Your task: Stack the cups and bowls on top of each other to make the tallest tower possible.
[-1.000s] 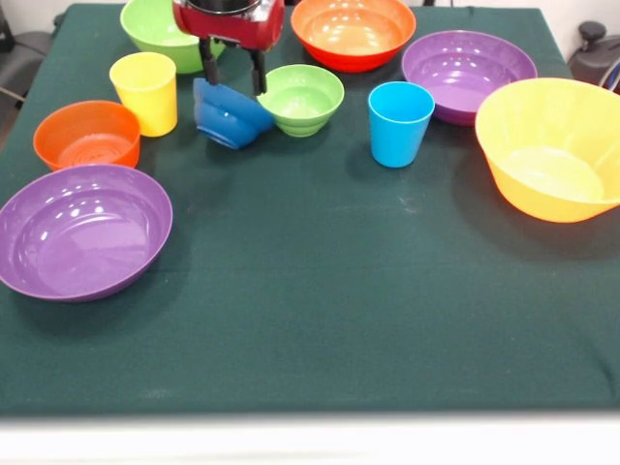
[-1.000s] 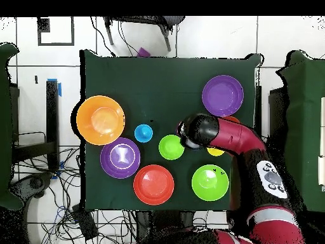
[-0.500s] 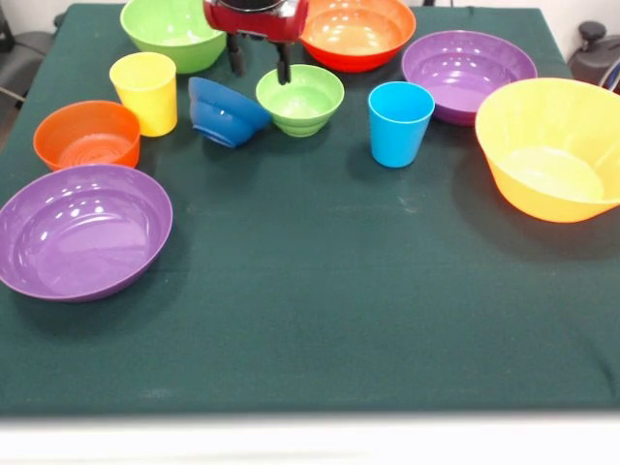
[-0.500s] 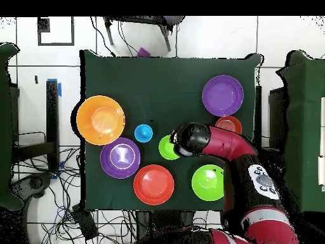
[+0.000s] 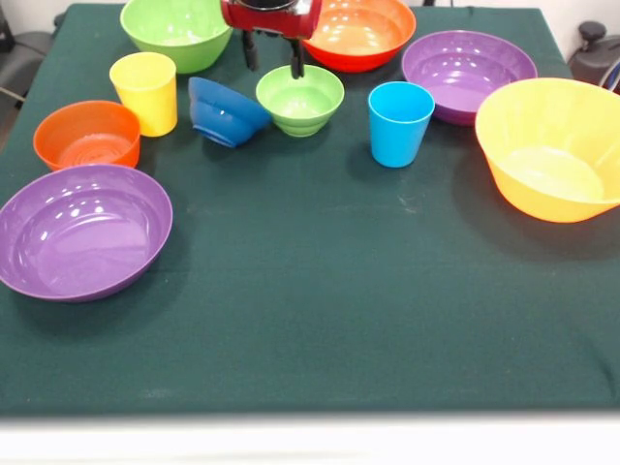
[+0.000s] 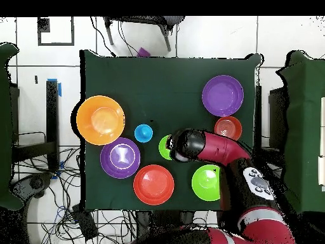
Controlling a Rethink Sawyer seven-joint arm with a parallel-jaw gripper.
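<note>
1. Hovering at the far side of the counter [image 5: 320,320], gripper [image 5: 273,58] hanging just above the far rim of the small green bowl [image 5: 300,99]; two dark fingers [image 5: 250,53] standing apart, gripping nothing.
2. Lying tipped on its side just left of the small green bowl, small dark blue bowl [image 5: 226,111], mouth facing up and right toward the small green bowl.
3. Standing upright beside the dark blue bowl, yellow cup, with the small red-orange bowl [image 5: 87,134] sitting near it, nearer and to the left.
4. Resting at the near left, well apart from the gripper, one large purple bowl [image 5: 82,231]; sitting at the far right, the second purple bowl [image 5: 468,70].
5. Standing upright right of the small green bowl, light blue cup [image 5: 399,122], apart from it.
6. Sitting open side up at the right edge, big orange bowl [image 5: 552,150], touching nothing on top.
7. Sitting along the far edge, large green bowl [image 5: 172,31] to the left of the gripper and large red-orange bowl [image 5: 354,31] to the right, partly behind it.
8. Showing no tower: every bowl and cup lying singly on the green cloth.
9. Reaching in the overhead view from the bottom right, red arm [image 6: 219,147] covering part of the small green bowl [image 6: 165,146].
</note>
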